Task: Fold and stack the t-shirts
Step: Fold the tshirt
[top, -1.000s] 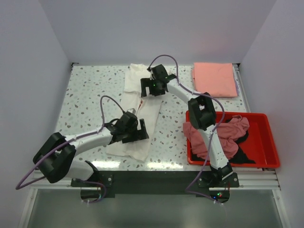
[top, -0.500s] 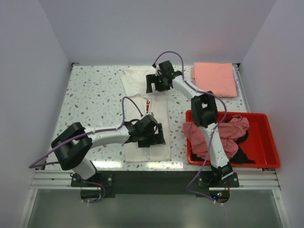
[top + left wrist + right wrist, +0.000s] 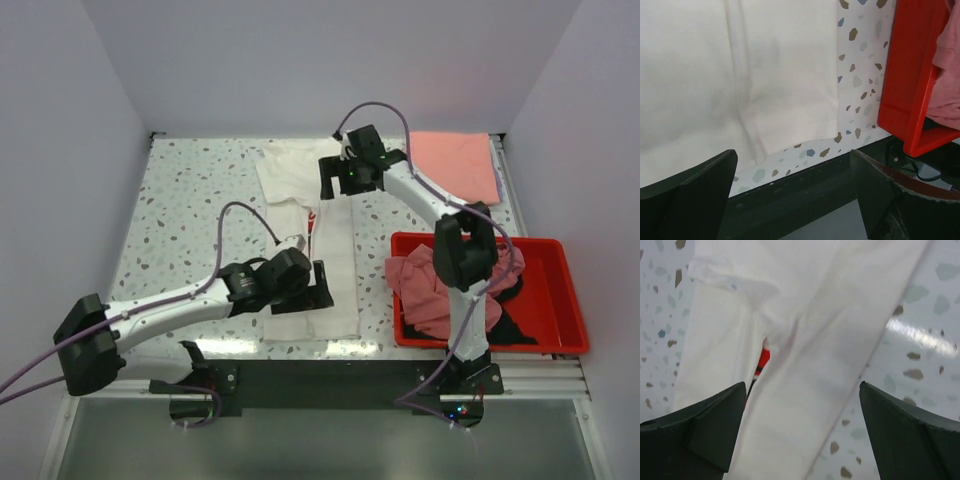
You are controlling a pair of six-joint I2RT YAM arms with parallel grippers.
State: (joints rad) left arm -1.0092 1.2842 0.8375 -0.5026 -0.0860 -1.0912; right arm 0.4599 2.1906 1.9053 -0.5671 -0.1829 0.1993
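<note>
Two sets of jaws gape wide and empty over a lengthwise-folded white t-shirt [image 3: 335, 265] mid-tabletop [image 3: 190, 200]: left gripper [image 3: 312, 288] at its near end, right gripper [image 3: 340, 178] at its far end. Lettering on the red print [image 3: 313, 218] is unreadable.

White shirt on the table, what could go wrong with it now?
The white shirt ends right by the table's front edge, so a tug that way might slide it off. Its folded sides don't meet evenly, with red print peeking through, so the next fold may turn out crooked. The red bin sits close beside it, and the open left jaws could bump it.
</note>
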